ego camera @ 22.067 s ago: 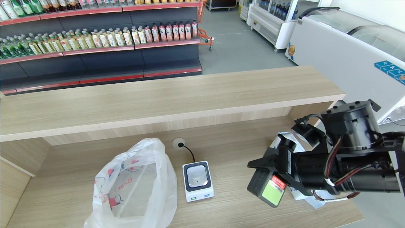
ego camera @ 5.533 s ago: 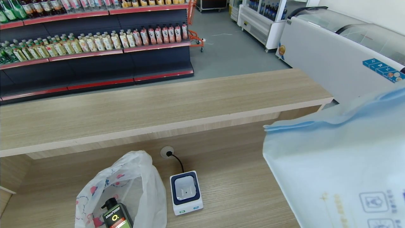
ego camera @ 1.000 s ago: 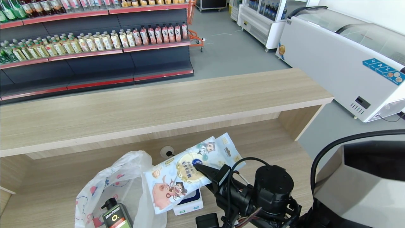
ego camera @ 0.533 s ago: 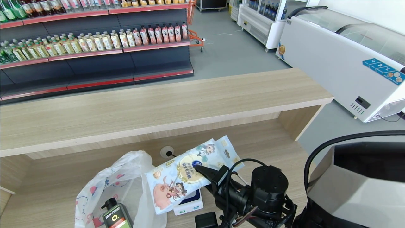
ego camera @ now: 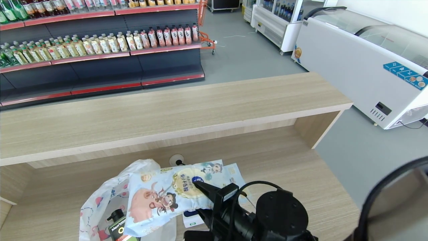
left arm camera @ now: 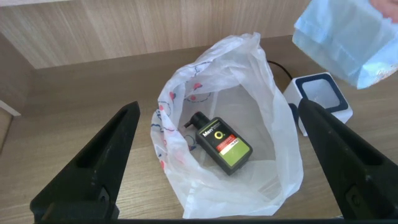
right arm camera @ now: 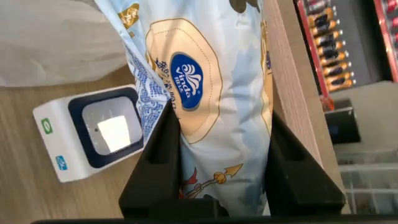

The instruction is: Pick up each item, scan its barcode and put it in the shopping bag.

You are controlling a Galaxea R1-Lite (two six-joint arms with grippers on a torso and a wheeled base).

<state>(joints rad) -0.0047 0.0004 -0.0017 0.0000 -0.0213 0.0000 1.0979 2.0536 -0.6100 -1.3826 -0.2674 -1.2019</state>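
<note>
The right pincer (ego camera: 200, 197) is clamped on a pale blue soft pack (ego camera: 157, 201) printed with cartoon figures. It holds the pack above the counter (ego camera: 284, 187), with the pack's free end overhanging the open mouth of the shopping bag (ego camera: 97, 207). The scanner (right arm camera: 93, 140) stands just beside the bag on its right, under the pack. A dark pump bottle (left arm camera: 225, 144) lies inside the bag. The left pincer (left arm camera: 219, 106) hangs over the bag, fingers spread wide apart.

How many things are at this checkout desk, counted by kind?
Shopping bag: 1
Pump bottle, inside the bag: 1
Printed pack, held up: 1
Barcode scanner: 1
Total: 4
</note>
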